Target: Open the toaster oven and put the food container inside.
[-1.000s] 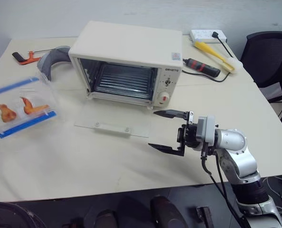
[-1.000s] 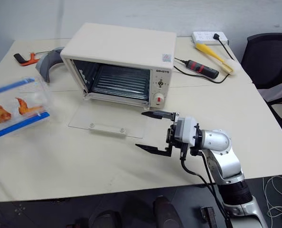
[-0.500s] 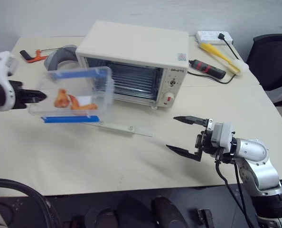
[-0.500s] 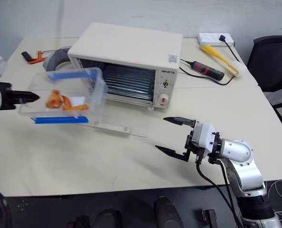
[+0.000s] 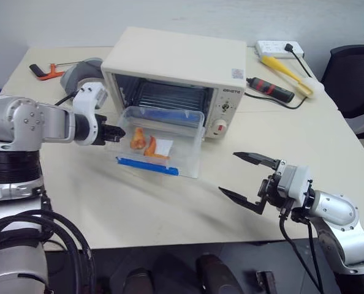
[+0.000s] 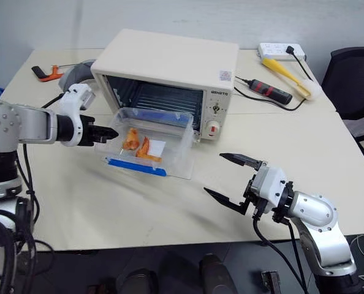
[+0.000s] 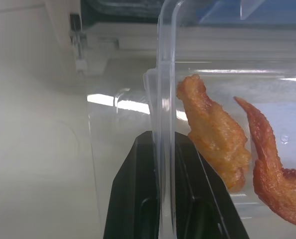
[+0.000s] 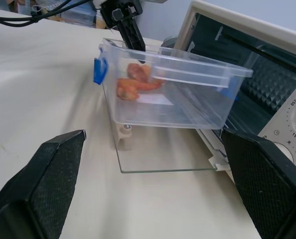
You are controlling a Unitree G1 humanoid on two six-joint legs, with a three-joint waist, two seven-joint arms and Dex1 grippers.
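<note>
The food container [image 5: 160, 142] is seen in the middle of the left eye view, held in the air just in front of the open mouth of the toaster oven [image 5: 179, 82], above the lowered glass door [image 8: 160, 157]. It is tilted, with the blue clip strip [image 5: 146, 165] on its near side lower. Two orange food pieces [image 7: 218, 137] are lying inside.

The container is pinched by only one short wall: the left gripper [image 5: 116, 131], at the left of the frame, is pressed together on the thin plastic rim, as is shown clearly in the left wrist view. The right gripper [image 5: 250, 178], in the lower right of the frame, is spread wide and nothing is held by it; it hangs well apart from the oven.

Several risks can be judged from here. Because the box is gripped at one end only, it may rotate or slip out of the fingers, and the food may be thrown to one side. The far edge may be knocked against the oven frame or the wire rack [image 5: 170, 98] if the height is not corrected. The glass door may also be struck if the container is lowered too early.
</note>
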